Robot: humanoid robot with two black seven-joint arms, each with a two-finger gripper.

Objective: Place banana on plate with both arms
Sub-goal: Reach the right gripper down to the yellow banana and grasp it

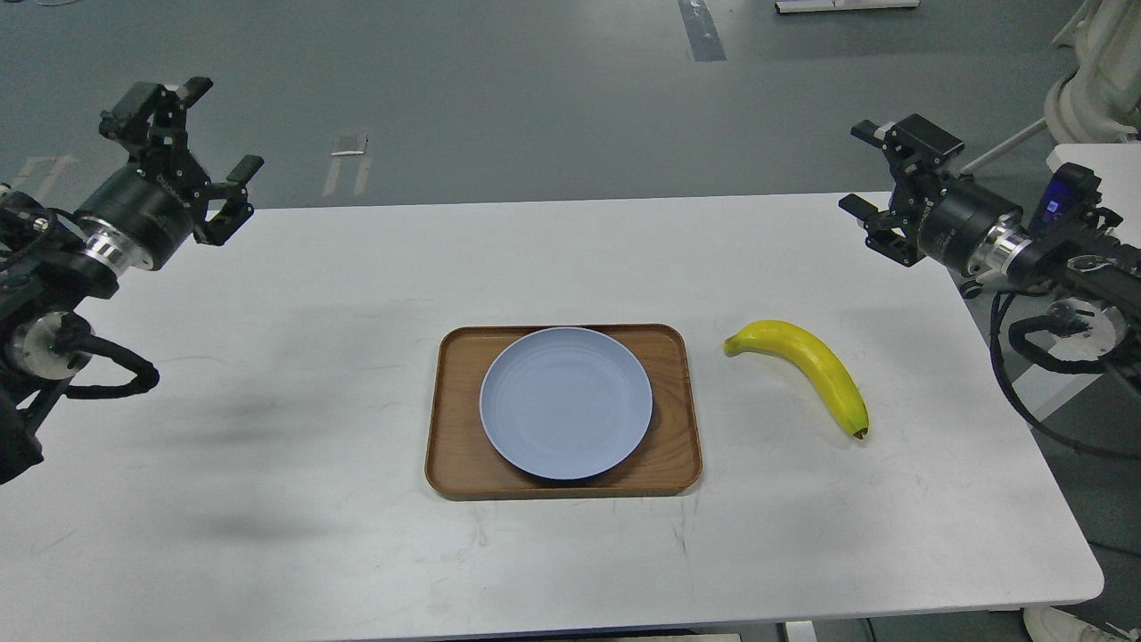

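Observation:
A curved yellow banana [811, 366] lies on the white table, right of the tray, its dark tip toward the front. The pale blue plate [566, 401] sits empty in a brown wooden tray [459, 464] at the table's middle. My left gripper [192, 143] is open and empty, raised above the table's far left corner, far from the plate. My right gripper [869, 174] is open and empty, raised at the far right, well behind and above the banana.
The white table [267, 499] ends in a rounded edge at the front and right. A white stand [1101, 169] and a pale machine base stand beyond the right edge. Grey floor lies behind.

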